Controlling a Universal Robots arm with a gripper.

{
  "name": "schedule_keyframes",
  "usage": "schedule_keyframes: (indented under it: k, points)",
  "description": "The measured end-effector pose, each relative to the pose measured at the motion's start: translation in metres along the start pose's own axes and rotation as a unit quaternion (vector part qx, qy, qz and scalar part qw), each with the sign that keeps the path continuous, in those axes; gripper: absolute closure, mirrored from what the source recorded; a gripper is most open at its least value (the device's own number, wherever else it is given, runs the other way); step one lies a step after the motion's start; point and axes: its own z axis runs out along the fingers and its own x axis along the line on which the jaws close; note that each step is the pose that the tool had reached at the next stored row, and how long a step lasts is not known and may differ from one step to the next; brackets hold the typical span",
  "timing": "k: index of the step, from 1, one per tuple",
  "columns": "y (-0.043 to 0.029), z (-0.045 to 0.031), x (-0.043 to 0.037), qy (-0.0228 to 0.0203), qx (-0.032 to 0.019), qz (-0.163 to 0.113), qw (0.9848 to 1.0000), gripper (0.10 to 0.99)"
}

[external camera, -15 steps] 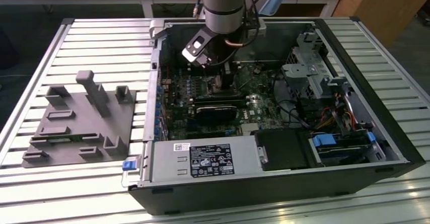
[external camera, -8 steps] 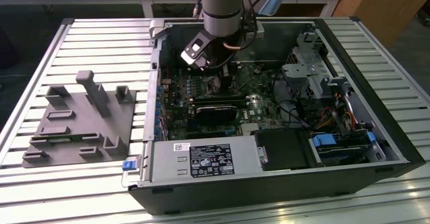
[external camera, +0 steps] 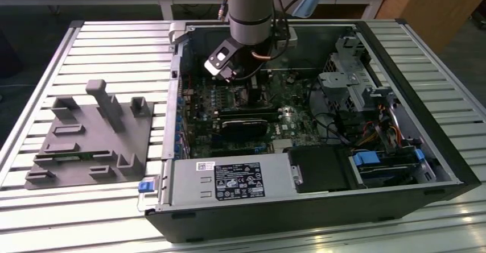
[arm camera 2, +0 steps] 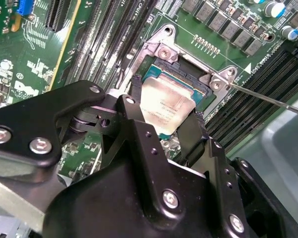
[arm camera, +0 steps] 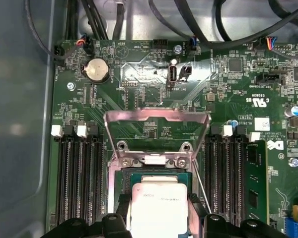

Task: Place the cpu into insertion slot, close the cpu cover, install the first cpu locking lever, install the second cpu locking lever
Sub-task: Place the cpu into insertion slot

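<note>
The cpu [arm camera 2: 166, 105], a silvery-grey square chip, sits between my gripper's [arm camera 2: 165, 119] black fingers [arm camera 2: 134, 106], which are shut on its two opposite edges. It is low over the insertion slot [arm camera 2: 186, 74], whose dark socket and metal rim show around its far corner; I cannot tell if it touches. In the first wrist view the cpu [arm camera: 156, 208] lies just before the cpu cover [arm camera: 156, 134], a metal frame standing open and upright. A thin locking lever [arm camera 2: 268, 99] sticks out beside the slot. In the exterior view my gripper [external camera: 247, 85] reaches down onto the green motherboard [external camera: 292, 122].
The open computer case [external camera: 440, 150] lies on a slatted metal table. Long black memory slots [arm camera: 79, 183] flank the socket. A drive cage [external camera: 357, 88], cables and a power supply [external camera: 227, 182] crowd the case. A grey fixture [external camera: 91, 136] sits at the exterior view's left.
</note>
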Motion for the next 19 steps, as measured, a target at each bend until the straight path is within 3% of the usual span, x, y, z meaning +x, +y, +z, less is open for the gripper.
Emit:
schedule_keyframes:
  k: [19]
  points:
    - [-0.0008, 0.0068, 0.0058, -0.0004, 0.0019, 0.004, 1.0, 0.549]
